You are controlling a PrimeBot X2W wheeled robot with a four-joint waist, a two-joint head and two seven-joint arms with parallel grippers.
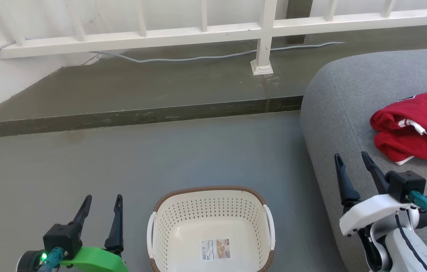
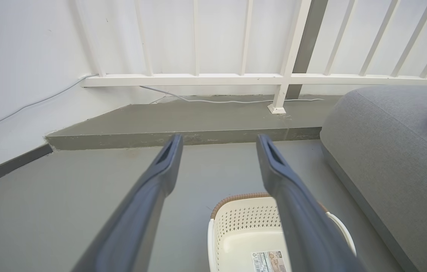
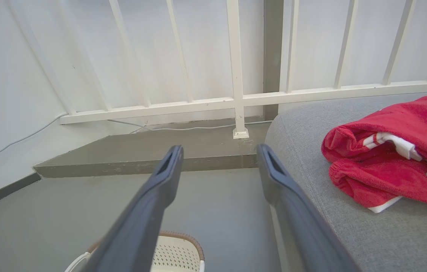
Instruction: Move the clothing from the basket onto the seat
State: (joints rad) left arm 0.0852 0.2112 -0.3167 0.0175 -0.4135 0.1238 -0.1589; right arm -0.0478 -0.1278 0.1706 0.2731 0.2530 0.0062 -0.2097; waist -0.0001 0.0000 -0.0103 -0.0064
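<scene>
Our left hand, right hand wide open, empty, basket between; clothing on seat, inside its edge, right of right hand.

The clothing lies on the seat (right of the basket).

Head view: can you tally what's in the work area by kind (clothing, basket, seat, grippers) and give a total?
Clothing: 1 red heap, lying on the seat; garments in it cannot be told apart
Basket: 1, no clothing in it
Seat: 1
Grippers: 2, left gripper and right gripper, both open
Total: 5
</scene>
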